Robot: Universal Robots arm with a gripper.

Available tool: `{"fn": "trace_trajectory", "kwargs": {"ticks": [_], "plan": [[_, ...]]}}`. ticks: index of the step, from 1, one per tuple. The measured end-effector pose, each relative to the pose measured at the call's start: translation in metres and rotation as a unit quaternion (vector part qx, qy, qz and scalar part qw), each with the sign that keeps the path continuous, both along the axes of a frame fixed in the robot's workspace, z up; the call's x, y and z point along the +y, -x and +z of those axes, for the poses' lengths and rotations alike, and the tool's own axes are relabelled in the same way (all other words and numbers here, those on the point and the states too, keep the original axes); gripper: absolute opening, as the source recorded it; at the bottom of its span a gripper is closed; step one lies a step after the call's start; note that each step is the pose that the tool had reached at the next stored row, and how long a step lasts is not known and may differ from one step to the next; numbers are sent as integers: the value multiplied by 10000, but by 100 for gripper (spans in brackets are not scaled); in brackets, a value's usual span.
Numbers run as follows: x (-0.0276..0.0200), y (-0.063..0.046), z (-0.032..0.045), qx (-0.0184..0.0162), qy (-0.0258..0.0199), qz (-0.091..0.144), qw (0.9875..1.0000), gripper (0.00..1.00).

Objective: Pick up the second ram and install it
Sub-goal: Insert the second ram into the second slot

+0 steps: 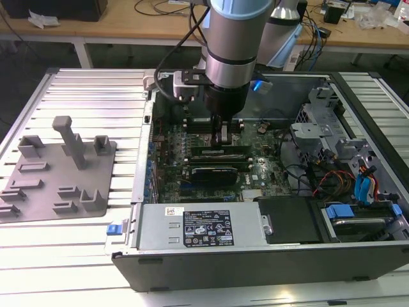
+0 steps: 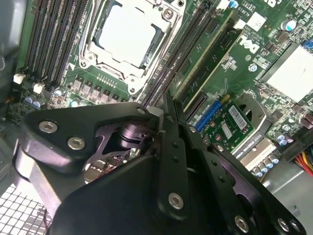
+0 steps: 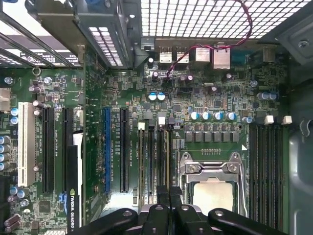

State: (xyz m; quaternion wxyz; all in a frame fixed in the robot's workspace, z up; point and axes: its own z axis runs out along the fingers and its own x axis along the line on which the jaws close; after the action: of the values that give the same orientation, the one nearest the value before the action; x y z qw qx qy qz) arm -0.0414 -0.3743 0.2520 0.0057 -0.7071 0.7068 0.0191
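Note:
My gripper point(image 1: 223, 137) reaches down into the open computer case, onto the motherboard's memory slots point(image 3: 155, 161) beside the processor socket point(image 2: 128, 36). Its two black fingers point(image 2: 168, 122) are pressed together, shut, with nothing visible between them. In the second wrist view, a green ram stick point(image 2: 208, 56) stands upright in a slot, running away from just beside the fingertips. I cannot tell whether the fingertips touch its top edge. In the first wrist view, the gripper point(image 3: 168, 196) sits at the near end of these slots.
A grey holder tray point(image 1: 61, 173) lies on the slatted table at the exterior view's left. Inside the case are a power supply point(image 1: 201, 227), a drive cage with cables point(image 1: 332, 153) and a graphics card point(image 3: 73, 196). Another bank of black slots point(image 3: 266, 166) flanks the socket.

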Motion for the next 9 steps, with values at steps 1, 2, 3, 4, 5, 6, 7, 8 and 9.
{"fn": "trace_trajectory", "kwargs": {"ticks": [1,2,3,4,5,6,7,8,9], "plan": [[0,0,-8,0,1,3,10000,9],[0,0,-26,0,4,4,10000,9],[0,1,-36,1,6,3,10000,9],[0,4,-42,0,6,3,10000,9],[-1,10,-47,0,7,2,10000,9],[0,15,-58,0,6,3,10000,9],[0,17,-75,1,8,3,10000,9],[-1,19,-82,1,9,3,10000,9],[-2,19,-85,1,9,3,10000,9]]}}
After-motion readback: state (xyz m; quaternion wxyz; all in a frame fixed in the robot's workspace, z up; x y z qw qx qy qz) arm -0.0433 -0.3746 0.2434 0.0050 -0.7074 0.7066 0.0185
